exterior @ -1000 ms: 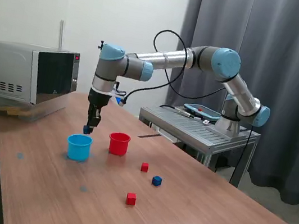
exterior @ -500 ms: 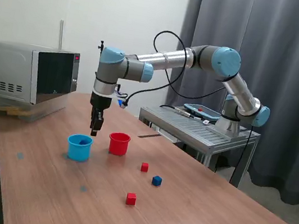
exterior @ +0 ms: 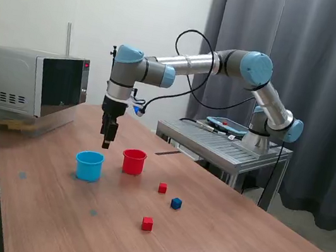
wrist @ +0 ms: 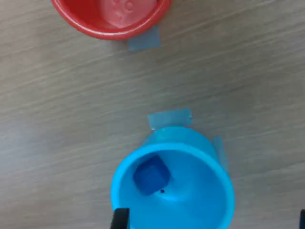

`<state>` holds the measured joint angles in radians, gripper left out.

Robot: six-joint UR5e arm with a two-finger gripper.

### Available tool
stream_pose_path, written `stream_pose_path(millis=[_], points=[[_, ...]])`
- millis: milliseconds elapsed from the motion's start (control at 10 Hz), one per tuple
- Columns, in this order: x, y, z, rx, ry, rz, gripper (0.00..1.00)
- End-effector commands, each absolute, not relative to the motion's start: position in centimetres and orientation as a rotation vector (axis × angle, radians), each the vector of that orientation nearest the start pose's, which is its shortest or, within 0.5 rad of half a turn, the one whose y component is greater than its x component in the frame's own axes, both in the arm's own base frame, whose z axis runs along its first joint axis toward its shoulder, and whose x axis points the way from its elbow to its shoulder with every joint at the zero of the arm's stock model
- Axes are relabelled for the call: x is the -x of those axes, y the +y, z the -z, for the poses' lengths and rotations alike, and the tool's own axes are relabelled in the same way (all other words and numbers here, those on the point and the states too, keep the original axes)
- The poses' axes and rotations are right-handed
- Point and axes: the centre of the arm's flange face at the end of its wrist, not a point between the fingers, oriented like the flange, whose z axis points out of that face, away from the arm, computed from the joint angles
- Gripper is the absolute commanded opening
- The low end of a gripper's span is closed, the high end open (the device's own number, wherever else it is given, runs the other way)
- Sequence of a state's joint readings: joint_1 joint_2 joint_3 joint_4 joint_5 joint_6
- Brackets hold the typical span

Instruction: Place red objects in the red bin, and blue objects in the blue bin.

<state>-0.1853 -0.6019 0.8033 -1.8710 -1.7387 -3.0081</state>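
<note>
My gripper (exterior: pixel 106 143) hangs open and empty above the table, between the light blue cup (exterior: pixel 89 165) and the red cup (exterior: pixel 133 161) and higher than both. In the wrist view the blue cup (wrist: pixel 209 191) holds one dark blue cube (wrist: pixel 151 175), and the red cup (wrist: pixel 95 21) looks empty. My fingertips (wrist: pixel 119 219) show spread wide at the picture's edge. On the table lie a red cube (exterior: pixel 162 188), a dark blue cube (exterior: pixel 176 203) and a second red cube (exterior: pixel 147 224), all to the exterior view's right of the cups.
A microwave (exterior: pixel 31 82) stands at the back on the exterior view's left. A metal side table (exterior: pixel 222 144) carries the arm's base on the exterior view's right. Blue tape strips (wrist: pixel 169 118) lie on the wooden table (exterior: pixel 231 251) by the cups.
A second ago my gripper held a dark blue cube over the blue cup. The cube now lies in the cup, and my gripper has risen and shifted slightly toward the red cup.
</note>
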Motion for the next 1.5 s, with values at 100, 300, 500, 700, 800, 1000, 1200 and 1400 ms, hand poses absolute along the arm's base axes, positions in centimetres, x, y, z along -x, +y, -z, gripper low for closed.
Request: stream_pose_path(millis=[100,300,500,700,800,1000,1200,1400], points=[[83.4,-3.0,-25.3,1.897,2.431,-0.256,1.00],[81.0,-7.0,-26.0,1.923,2.422,-0.197,1.00],[78.0,-7.8,-26.5,1.871,2.445,-0.143,1.00],[74.6,-8.9,-27.1,1.831,2.470,-0.076,1.00],[73.1,-10.4,-26.4,1.821,2.455,-0.048,1.00],[72.4,-14.2,-26.1,1.875,2.414,-0.038,1.00],[71.9,-16.5,-26.1,1.918,2.402,-0.004,1.00],[71.1,-17.9,-25.1,1.934,2.372,0.019,1.00]])
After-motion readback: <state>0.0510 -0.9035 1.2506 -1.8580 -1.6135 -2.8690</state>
